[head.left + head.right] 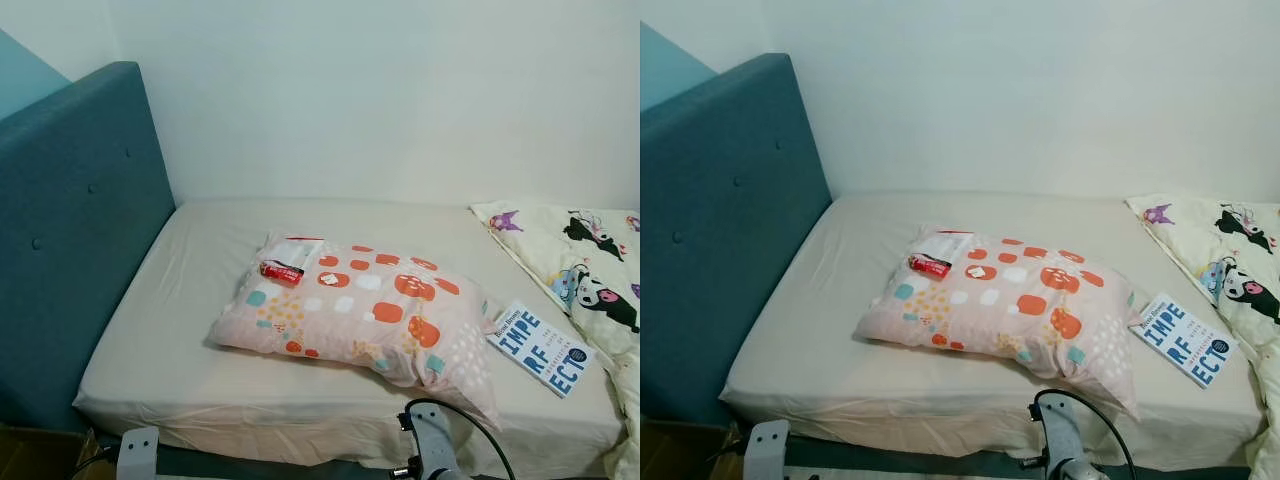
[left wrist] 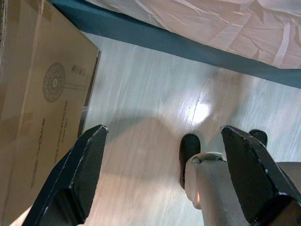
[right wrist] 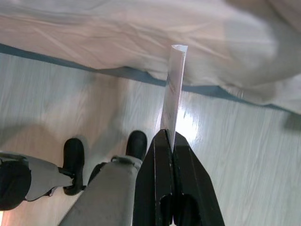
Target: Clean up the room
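A patterned pillow (image 1: 365, 315) lies in the middle of the bed (image 1: 180, 300), with a small red-and-white packet (image 1: 282, 271) resting on the pillow's end nearer the blue headboard (image 1: 70, 220) and a book (image 1: 540, 347) just beside its other end. The right gripper (image 3: 168, 136) hangs over the floor (image 3: 244, 155) beside the bed, its fingers pinched on a thin white sheet of paper (image 3: 172, 89). The left gripper (image 2: 162, 141) hangs there too, fingers spread and holding nothing, near a cardboard box (image 2: 37, 94).

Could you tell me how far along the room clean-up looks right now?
Early, I would say. In hand: the right hand is shut on a thin sheet of paper, held low over the floor beside the bed. The left hand hangs open, holding nothing. Left: a red-and-white packet lies on the pillow, and a book rests on the mattress beside it.
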